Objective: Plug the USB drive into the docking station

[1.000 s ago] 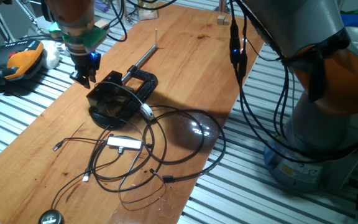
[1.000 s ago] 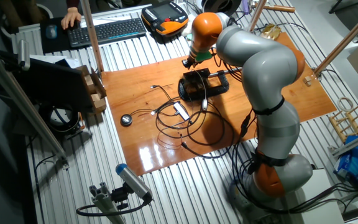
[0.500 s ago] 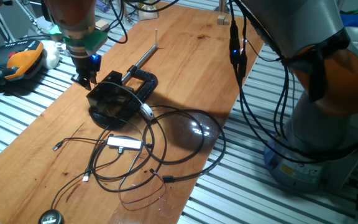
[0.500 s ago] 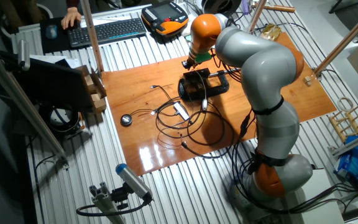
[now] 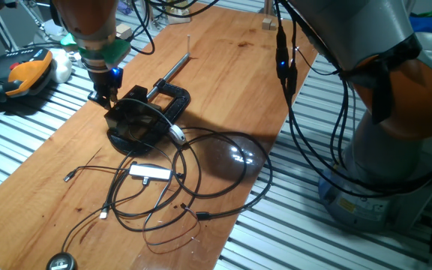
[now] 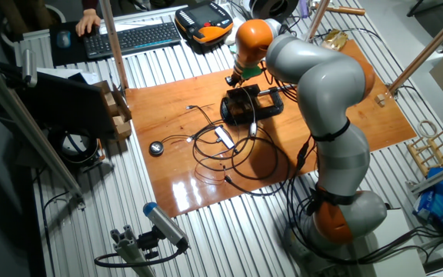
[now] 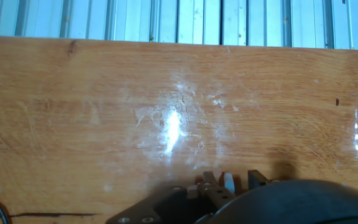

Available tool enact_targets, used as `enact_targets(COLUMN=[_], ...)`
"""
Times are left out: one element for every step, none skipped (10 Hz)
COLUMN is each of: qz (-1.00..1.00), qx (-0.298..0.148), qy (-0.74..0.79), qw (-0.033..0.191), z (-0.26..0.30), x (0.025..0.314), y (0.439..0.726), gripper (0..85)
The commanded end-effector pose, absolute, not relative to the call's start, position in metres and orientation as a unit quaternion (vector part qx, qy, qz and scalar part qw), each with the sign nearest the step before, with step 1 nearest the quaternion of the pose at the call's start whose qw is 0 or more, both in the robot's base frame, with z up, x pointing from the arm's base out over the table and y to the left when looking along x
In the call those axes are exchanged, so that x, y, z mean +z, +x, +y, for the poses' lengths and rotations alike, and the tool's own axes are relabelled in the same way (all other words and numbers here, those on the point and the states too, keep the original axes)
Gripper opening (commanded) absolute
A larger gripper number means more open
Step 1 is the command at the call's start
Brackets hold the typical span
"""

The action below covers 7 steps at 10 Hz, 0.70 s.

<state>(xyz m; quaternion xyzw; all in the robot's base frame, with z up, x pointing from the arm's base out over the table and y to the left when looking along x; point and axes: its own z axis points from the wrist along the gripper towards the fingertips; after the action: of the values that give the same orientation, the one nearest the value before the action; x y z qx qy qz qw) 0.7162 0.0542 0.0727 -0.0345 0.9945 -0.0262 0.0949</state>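
Docking station [image 5: 136,120] sits on the wooden table [image 5: 223,67], beside a black clamp [image 5: 172,99]. Tool [image 5: 103,94] hangs just above the station's rear edge — fingers close together, though any grip cannot be told. USB drive not discernible.

the table [image 5: 223,67] is varnished wood, glossy, with lamp glare at six o'clock in the other fixed view. the docking station [image 5: 135,120] looks like matt black plastic. the clamp [image 5: 172,99] at its three o'clock is dark, its rod [image 5: 172,69] bare metal. the adapter [image 5: 150,172] shines silver.
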Motion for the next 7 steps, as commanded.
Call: enact_targets(qz=[0.995,0.995,0.995,0.994,0.994,0.994,0.994], qx=[-0.026,-0.027,-0.027,-0.028,-0.027,-0.028,-0.028], qy=[-0.035,-0.036,-0.037,-0.038,-0.040,-0.041,-0.041], qw=[0.094,0.093,0.093,0.093,0.094,0.096,0.097], z=[0.054,0.053,0.052,0.050,0.050,0.051,0.052], x=[0.071,0.070,0.068,0.066,0.064,0.061,0.060], y=[0.716,0.716,0.716,0.715,0.714,0.713,0.713], gripper=[34.0,34.0,34.0,34.0,34.0,34.0,34.0])
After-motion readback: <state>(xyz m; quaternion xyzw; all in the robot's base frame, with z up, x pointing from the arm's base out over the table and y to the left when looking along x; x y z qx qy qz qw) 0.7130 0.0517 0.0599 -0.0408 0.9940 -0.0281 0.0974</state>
